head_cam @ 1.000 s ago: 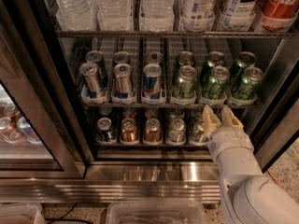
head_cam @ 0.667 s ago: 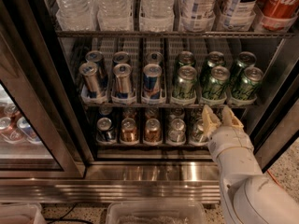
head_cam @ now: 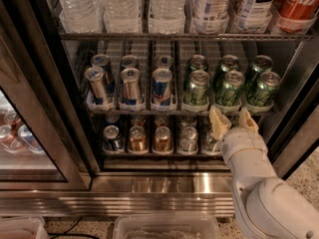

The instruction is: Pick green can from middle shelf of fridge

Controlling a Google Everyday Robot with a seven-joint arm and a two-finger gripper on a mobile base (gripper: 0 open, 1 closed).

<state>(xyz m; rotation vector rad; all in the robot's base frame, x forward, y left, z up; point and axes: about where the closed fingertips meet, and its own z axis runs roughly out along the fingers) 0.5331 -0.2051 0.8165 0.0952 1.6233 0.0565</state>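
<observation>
Six green cans stand in three lanes on the right of the middle shelf (head_cam: 134, 111) of the fridge (head_cam: 40, 108). The front row holds a left can (head_cam: 196, 88), a middle can (head_cam: 229, 89) and a right can (head_cam: 262, 89). My gripper (head_cam: 233, 121) is at the shelf's front edge, just below the middle front green can, its two pale fingers (head_cam: 218, 123) pointing up and open with nothing between them. The white arm (head_cam: 259, 183) comes up from the lower right.
Blue-and-silver slim cans (head_cam: 130, 86) fill the shelf's left lanes. Small bronze and silver cans (head_cam: 162, 138) stand on the bottom shelf. Water bottles (head_cam: 117, 6) and soda bottles are above. The glass door (head_cam: 20, 143) at left is shut. Clear bins (head_cam: 164, 228) sit on the floor.
</observation>
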